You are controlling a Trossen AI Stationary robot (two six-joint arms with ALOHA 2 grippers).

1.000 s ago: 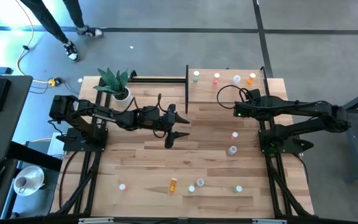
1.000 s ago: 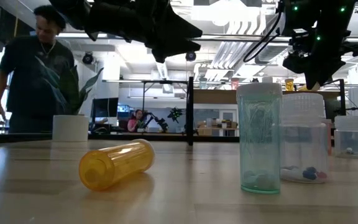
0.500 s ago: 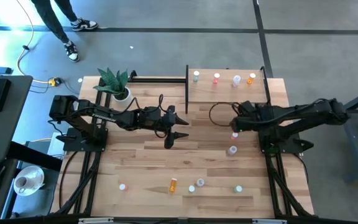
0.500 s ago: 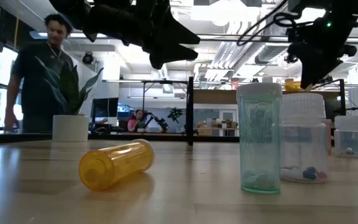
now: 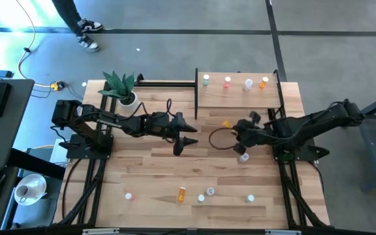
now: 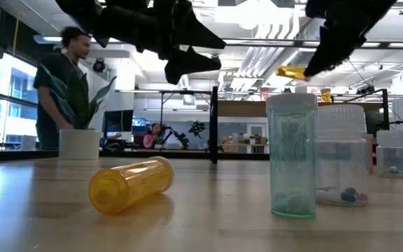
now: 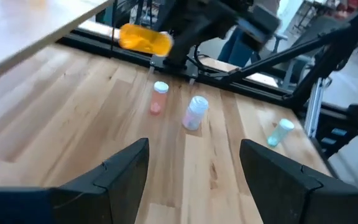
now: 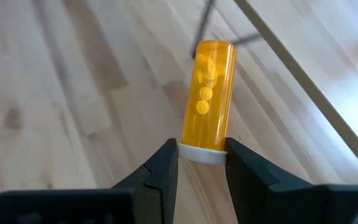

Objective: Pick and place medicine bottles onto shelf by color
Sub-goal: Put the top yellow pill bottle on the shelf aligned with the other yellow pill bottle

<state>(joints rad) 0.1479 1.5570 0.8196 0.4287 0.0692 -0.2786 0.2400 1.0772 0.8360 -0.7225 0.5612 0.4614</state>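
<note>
High view. My right gripper (image 5: 235,129) is stretched over the middle of the table (image 5: 142,166), just in front of the shelf (image 5: 237,98), fingers narrowed on the capped end of an orange bottle (image 5: 226,123). My left gripper (image 5: 187,138) is extended from the plant (image 5: 121,85) side toward the table's centre, a little in front of the shelf's front edge, fingers spread wide and holding nothing. Count: four bottles stand in a row along the back of the shelf; two stand on the table just in front of the shelf beside my right gripper; five more lie or stand well in front of the shelf near the table's front edge, one of them orange. The table is planked light wood; the floor around it is grey, and a person's legs (image 5: 77,19) show beyond the shelf.

Low view. Both arms hang above the table. The held bottle (image 6: 290,72) is lifted clear of the wood. One orange bottle (image 6: 131,184) lies on its side, a teal one (image 6: 290,155) and a clear one (image 6: 341,154) stand upright. A person (image 6: 61,87) stands behind the plant, in a room with ceiling lights.

Left wrist view. My fingers (image 7: 120,171) stand wide apart, nothing between them. Three bottles stand on the planks ahead.

Right wrist view. My fingers (image 8: 160,171) clamp the white cap of the orange bottle (image 8: 209,90), which holds pills.
</note>
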